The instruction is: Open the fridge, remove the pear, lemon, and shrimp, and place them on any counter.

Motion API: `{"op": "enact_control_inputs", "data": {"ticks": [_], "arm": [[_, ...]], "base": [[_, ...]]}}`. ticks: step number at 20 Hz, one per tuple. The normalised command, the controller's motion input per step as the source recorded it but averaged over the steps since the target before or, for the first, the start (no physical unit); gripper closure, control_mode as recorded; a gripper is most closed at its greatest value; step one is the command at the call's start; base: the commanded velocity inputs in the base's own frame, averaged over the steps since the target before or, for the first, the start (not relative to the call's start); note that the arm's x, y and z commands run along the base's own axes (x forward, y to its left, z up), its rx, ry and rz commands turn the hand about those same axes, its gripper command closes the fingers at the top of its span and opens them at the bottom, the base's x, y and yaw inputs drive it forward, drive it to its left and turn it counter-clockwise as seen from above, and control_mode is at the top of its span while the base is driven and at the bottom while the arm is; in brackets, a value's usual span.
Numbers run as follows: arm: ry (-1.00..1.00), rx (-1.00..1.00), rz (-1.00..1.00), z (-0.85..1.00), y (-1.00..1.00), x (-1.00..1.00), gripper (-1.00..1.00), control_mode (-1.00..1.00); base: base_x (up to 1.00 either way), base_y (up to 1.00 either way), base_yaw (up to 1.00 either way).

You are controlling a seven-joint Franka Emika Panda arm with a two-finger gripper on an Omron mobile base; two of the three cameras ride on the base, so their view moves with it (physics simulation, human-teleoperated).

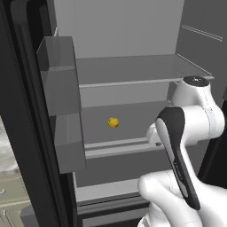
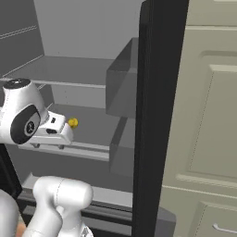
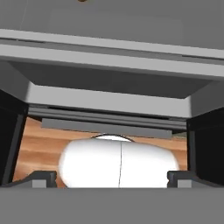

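While the fridge (image 1: pixel 133 44) stands open, the lemon (image 1: pixel 113 122) lies probably left of the wide-open end effector (image 3: pixel 112 177).

you've got a black fridge (image 1: pixel 26 111) with a plain grey interior, shelves and door bins the same flat grey. the lemon (image 1: pixel 113 122) is bright yellow. arm (image 1: pixel 195 119) is white with dark joints. cabinet door (image 2: pixel 208 115) is beige-cream. in your hand view the floor (image 3: pixel 39 144) is orange-brown wood grain.
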Motion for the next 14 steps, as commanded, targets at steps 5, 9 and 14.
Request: {"op": "enact_control_inputs", "data": {"ticks": [5,9,14], "arm": [[-0.08,0.07,0.10,-0.04,0.13,0.43,-1.00,-1.00],[-0.17,0.09,0.06,-0.04,0.15,0.41,-1.00,-1.00],[-0.06,0.11,0.01,-0.03,0.20,0.44,-1.00,-1.00]], "base": [[0.00,0.00,0.00],[0.00,0.00,0.00],[0.00,0.00,0.00]]}}
